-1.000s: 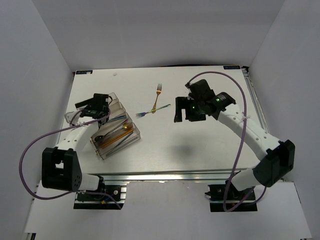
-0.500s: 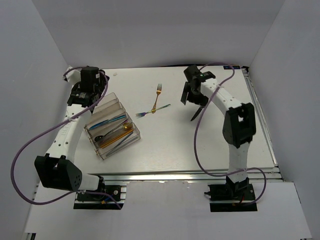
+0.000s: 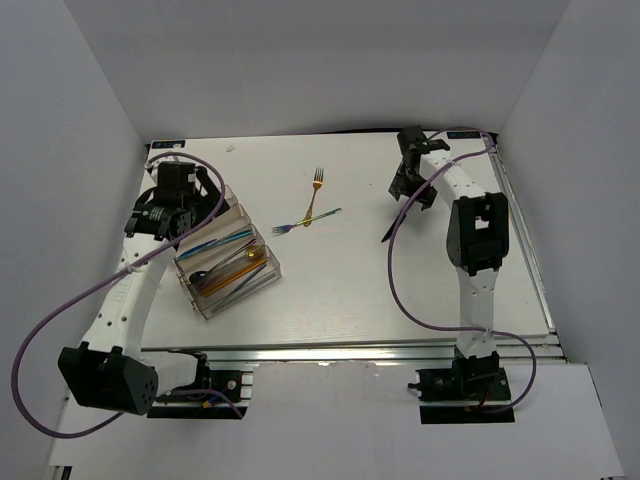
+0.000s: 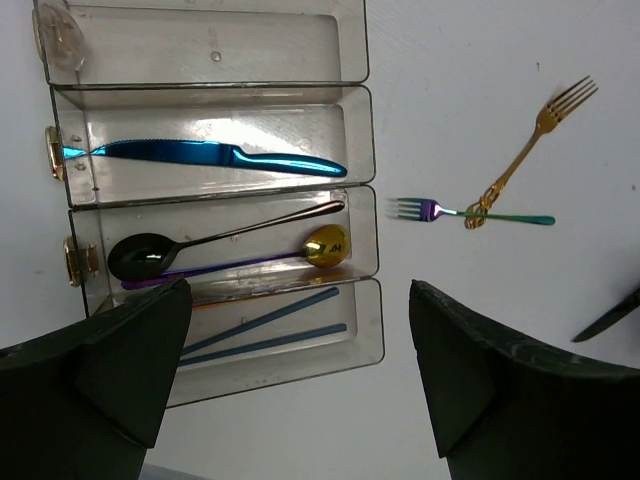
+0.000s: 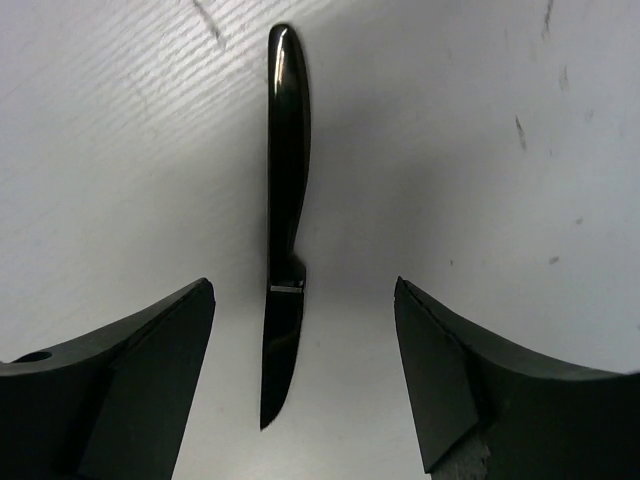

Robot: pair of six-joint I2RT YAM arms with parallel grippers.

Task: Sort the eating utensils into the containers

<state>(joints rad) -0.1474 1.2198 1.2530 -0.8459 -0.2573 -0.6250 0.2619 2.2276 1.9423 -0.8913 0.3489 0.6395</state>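
The clear divided tray [image 3: 203,305] sits at the left. In the left wrist view the tray [image 4: 358,60] holds a blue knife [image 4: 200,156], a black spoon [image 4: 190,246], a gold spoon [image 4: 326,245] and blue sticks [image 4: 265,332]. My left gripper [image 3: 183,203] hovers open and empty above the tray's far end [image 4: 300,380]. A gold fork [image 3: 318,184] and an iridescent fork [image 3: 305,220] lie crossed on the table mid-back. A black knife [image 3: 393,225] lies to their right. My right gripper [image 3: 409,188] is open over it, with the knife [image 5: 286,230] between its fingers, untouched.
White walls close in the table on the left, back and right. The right arm's purple cable [image 3: 395,290] loops over the table's right half. The forks [image 4: 470,212] lie just right of the tray in the left wrist view.
The right gripper has swung back and to the right, above the black knife lying on the table. The left gripper went to the far left corner, then came back over the tray's far end.
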